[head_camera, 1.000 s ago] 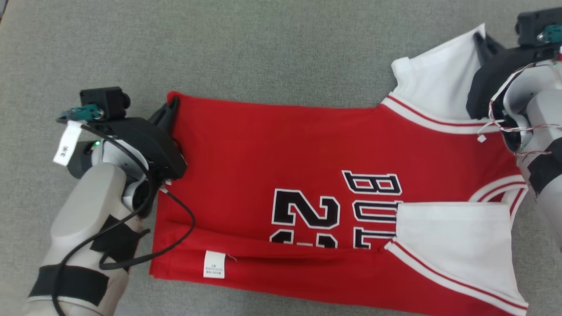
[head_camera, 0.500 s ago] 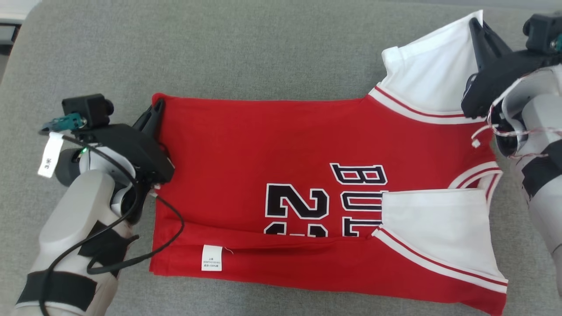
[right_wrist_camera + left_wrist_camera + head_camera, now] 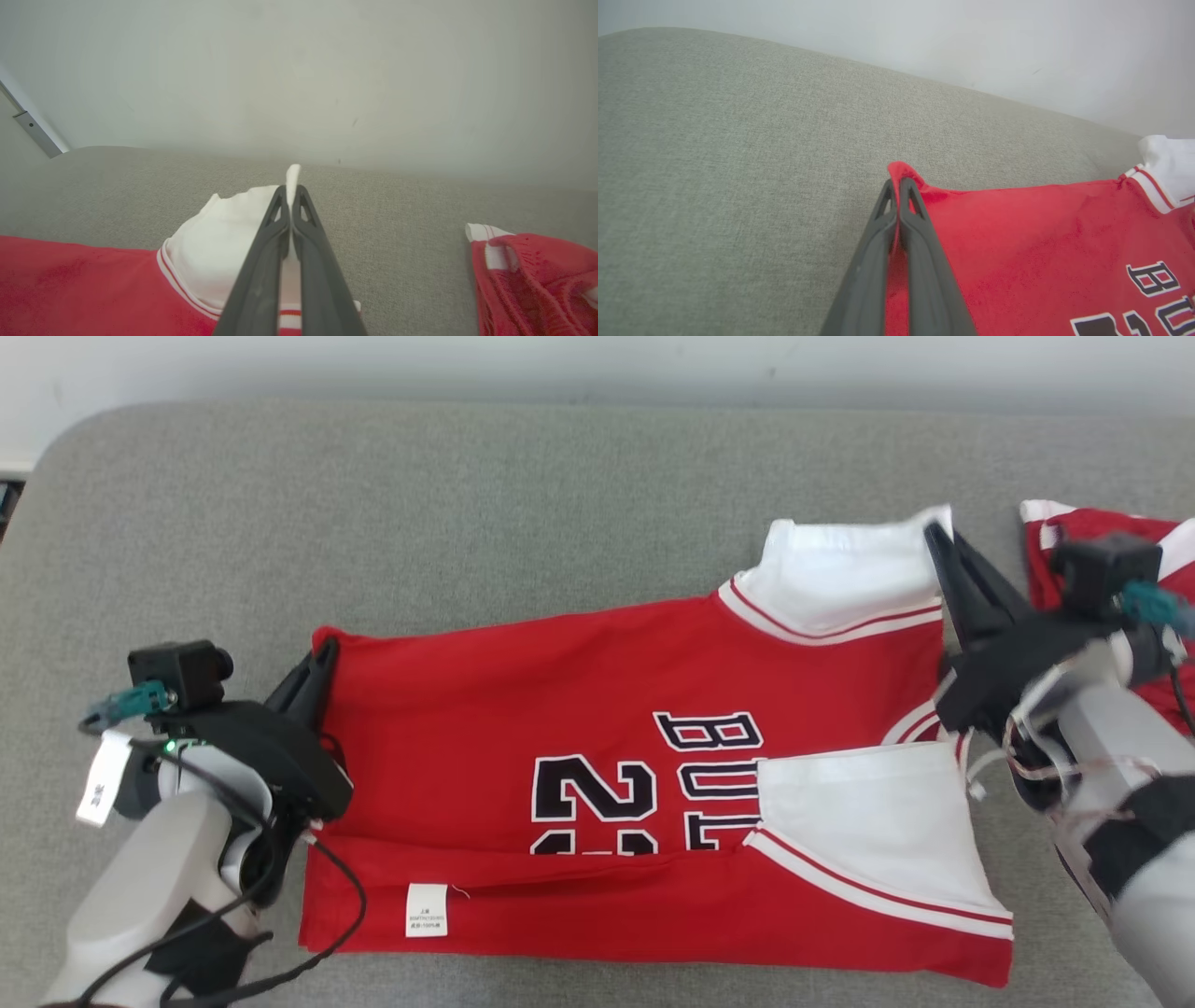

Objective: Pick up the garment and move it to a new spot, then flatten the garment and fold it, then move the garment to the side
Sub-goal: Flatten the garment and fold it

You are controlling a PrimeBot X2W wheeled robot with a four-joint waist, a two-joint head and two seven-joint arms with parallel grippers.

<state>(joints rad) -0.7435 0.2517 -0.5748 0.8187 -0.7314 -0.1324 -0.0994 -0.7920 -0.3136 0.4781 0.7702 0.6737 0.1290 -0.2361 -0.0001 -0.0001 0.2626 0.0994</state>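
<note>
mid-fold I reckon: red basketball jersey with white sleeves (image 3: 560, 709) spread on grey fabric cushion (image 3: 467, 504). my left gripper (image 3: 320, 658) pinched on red hem corner, right gripper (image 3: 936, 537) on white sleeve edge. next: lift both corners together, fold toward near edge, tension even.
</note>
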